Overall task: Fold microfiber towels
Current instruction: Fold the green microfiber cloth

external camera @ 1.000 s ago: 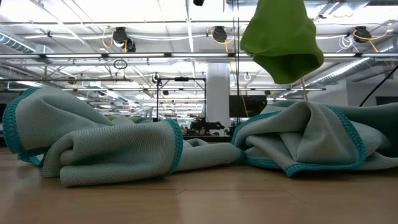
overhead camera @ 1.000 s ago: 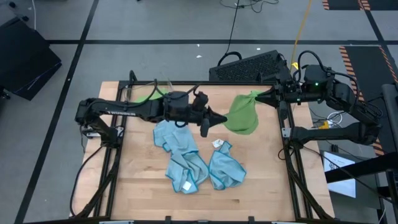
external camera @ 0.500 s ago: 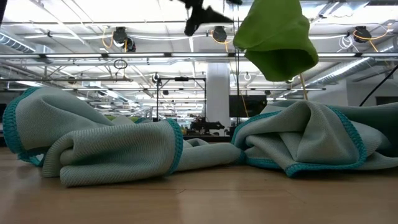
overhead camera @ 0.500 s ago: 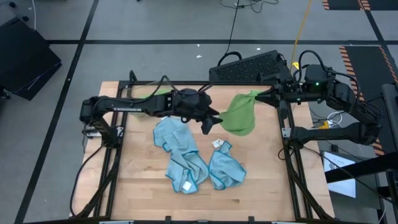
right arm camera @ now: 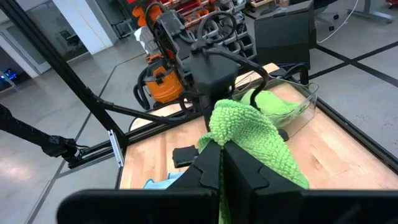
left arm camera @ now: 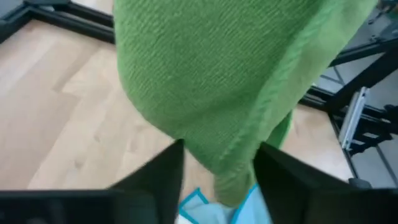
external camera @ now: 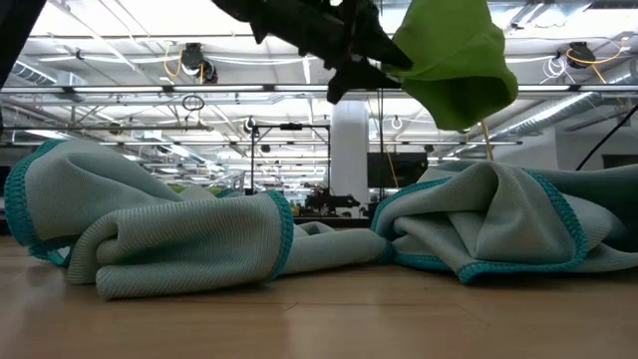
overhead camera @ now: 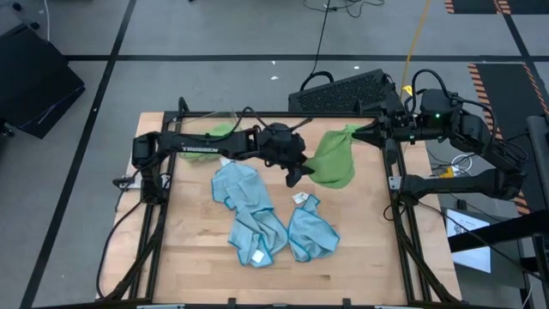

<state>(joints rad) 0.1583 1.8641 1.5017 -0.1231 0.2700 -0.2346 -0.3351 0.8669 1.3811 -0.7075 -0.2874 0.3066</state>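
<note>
A lime green towel (overhead camera: 331, 160) hangs in the air over the table's far right part, held by my right gripper (overhead camera: 364, 133), which is shut on it. My left gripper (left arm camera: 217, 182) is open. Its two fingers stand on either side of the towel's lower hanging edge (left arm camera: 231, 177). It shows beside the towel in the low view (external camera: 351, 55). Three light blue towels (overhead camera: 243, 190) (overhead camera: 310, 228) (overhead camera: 257, 242) lie crumpled on the table's middle. One more green towel (overhead camera: 220, 130) lies in the clear bin. My right gripper pinches a bunched upper corner (right arm camera: 225, 127) of the green towel between its two fingers. The fingers come level from the table's right side. The towel hangs slack below them, clear of the table (external camera: 454, 70). My left gripper: I cannot tell whether its fingers touch the towel's lower edge.
The clear plastic bin (overhead camera: 206, 129) stands at the table's far left edge and shows in the right wrist view (right arm camera: 292, 102). A black frame (overhead camera: 395, 184) runs along the table's sides. Bare wood (overhead camera: 189, 257) lies at the near left.
My left gripper has come down to the hanging green towel, and now has the towel's lower edge between its open fingers. The towel still hangs from my right gripper.
</note>
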